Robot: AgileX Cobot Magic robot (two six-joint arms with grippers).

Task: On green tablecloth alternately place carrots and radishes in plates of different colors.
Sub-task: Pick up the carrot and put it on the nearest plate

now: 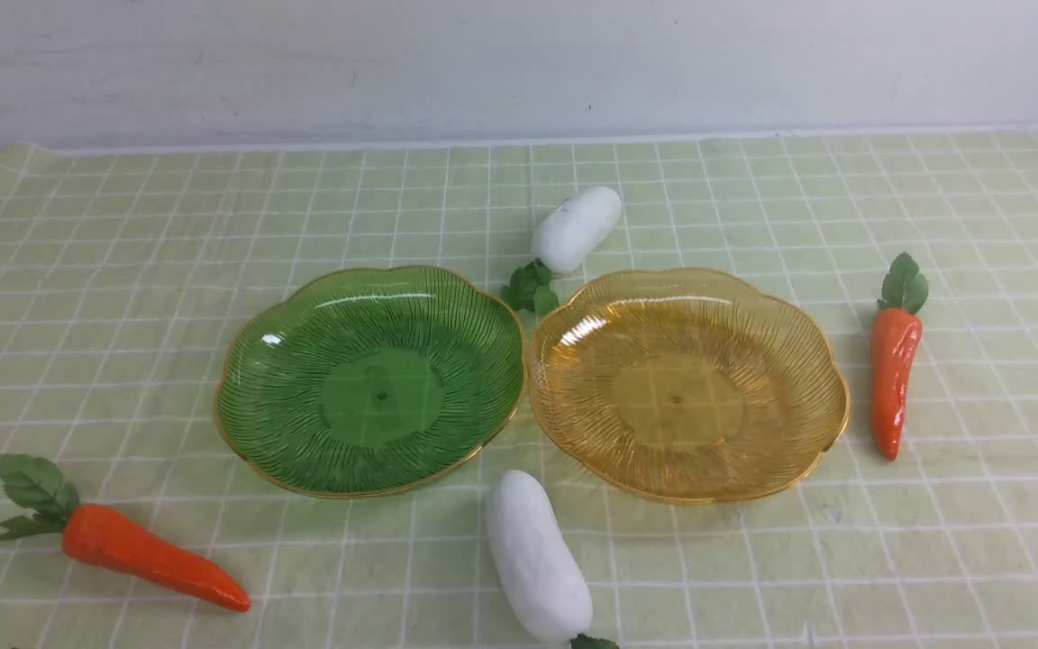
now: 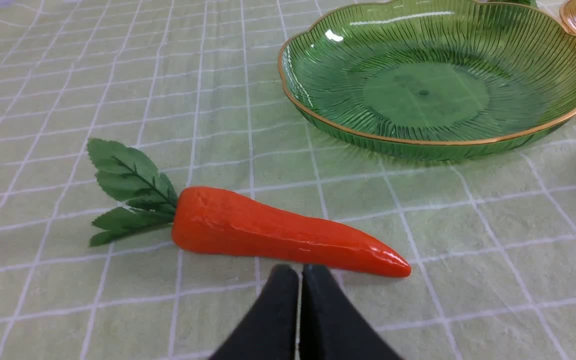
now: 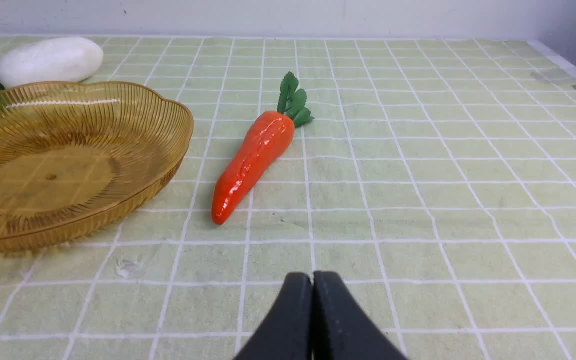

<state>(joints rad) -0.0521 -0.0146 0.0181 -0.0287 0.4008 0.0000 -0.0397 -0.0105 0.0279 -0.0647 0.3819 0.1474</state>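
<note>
Front view has the green plate (image 1: pixel 370 379) and amber plate (image 1: pixel 688 383) side by side, carrots (image 1: pixel 154 559) (image 1: pixel 894 379) and radishes (image 1: pixel 576 228) (image 1: pixel 537 559) around them, left gripper (image 2: pixel 299 272) and right gripper (image 3: pixel 312 277) out of view, each shut in its own wrist view.

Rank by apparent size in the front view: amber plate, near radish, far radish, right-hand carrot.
1. amber plate
2. near radish, though nearness to the camera enlarges it
3. right-hand carrot and far radish: too alike to rank, one longer, one thicker
</note>
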